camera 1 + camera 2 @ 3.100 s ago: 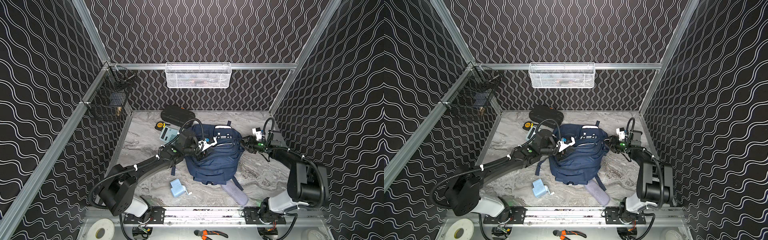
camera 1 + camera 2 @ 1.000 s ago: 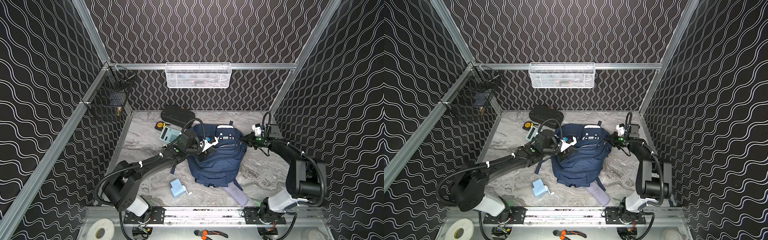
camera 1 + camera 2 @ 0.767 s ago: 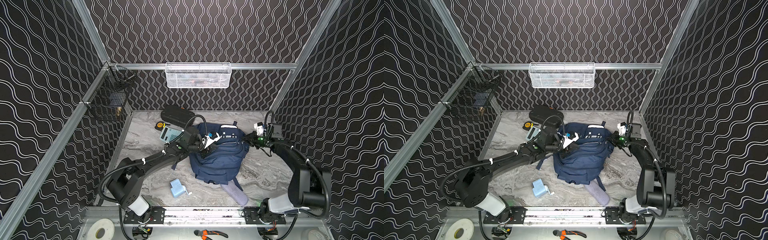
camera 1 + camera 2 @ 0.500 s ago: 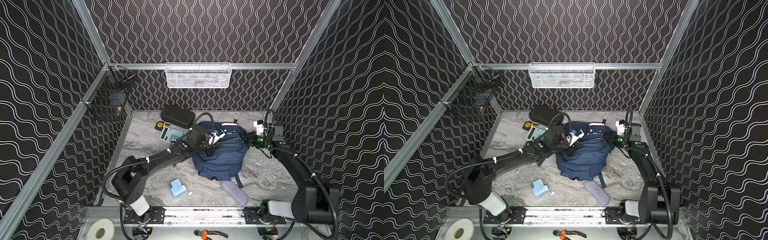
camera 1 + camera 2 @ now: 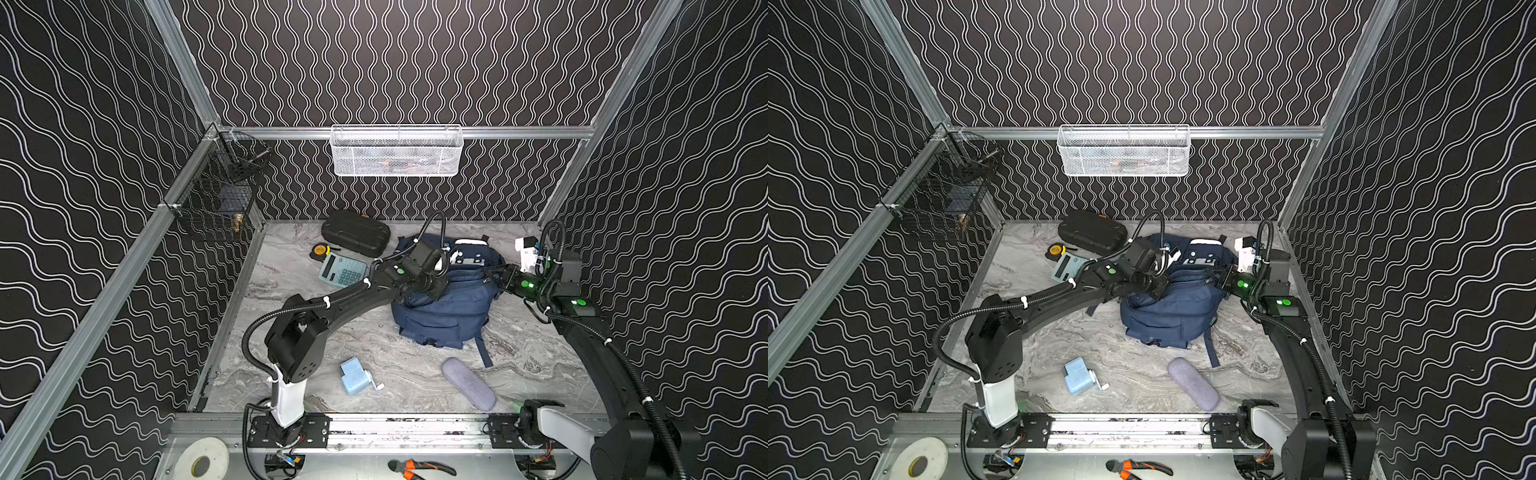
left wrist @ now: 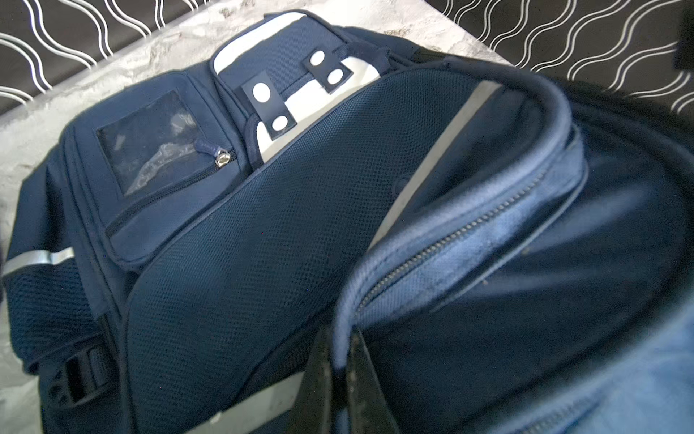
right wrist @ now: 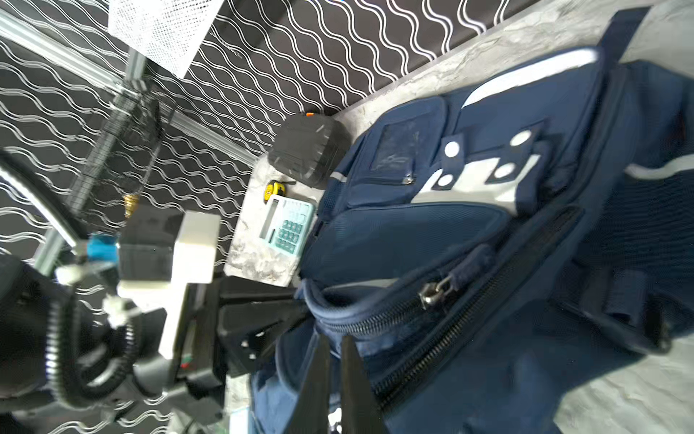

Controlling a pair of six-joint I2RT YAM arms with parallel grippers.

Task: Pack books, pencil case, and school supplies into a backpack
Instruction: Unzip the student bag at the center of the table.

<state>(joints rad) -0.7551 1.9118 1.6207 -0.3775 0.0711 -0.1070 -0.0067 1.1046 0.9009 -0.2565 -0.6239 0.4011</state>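
1. Left wrist view: backpack (image 6: 263, 244) lies on the counter (image 5: 519, 353) with the main zip open and the rim lifted. In both top views the backpack (image 5: 449, 320) (image 5: 1175, 320) sits toward the back, right of centre.
2. left tool (image 6: 340, 349): jaws closed on the padded rim of the opening, and the rim piping runs between the fingers.
3. right tool (image 7: 335, 349): jaws also closed, pinching backpack fabric at the edge of the opening (a zip pull is near it). In a top view the two tools hold opposite sides of the bag.
4. calculator (image 5: 343, 271): flat on the counter, just beside the backpack's left side and outside the bag.
5. pencil case (image 5: 467, 383): on the counter in front of the backpack, near a trailing strap, not touching the bag body.
6. pencil sharpener (image 5: 353, 376): toward the front, well apart from the backpack.
7. black hard case (image 5: 355, 232) lies at the back wall, with the tape measure (image 5: 320, 250) between it and the calculator.
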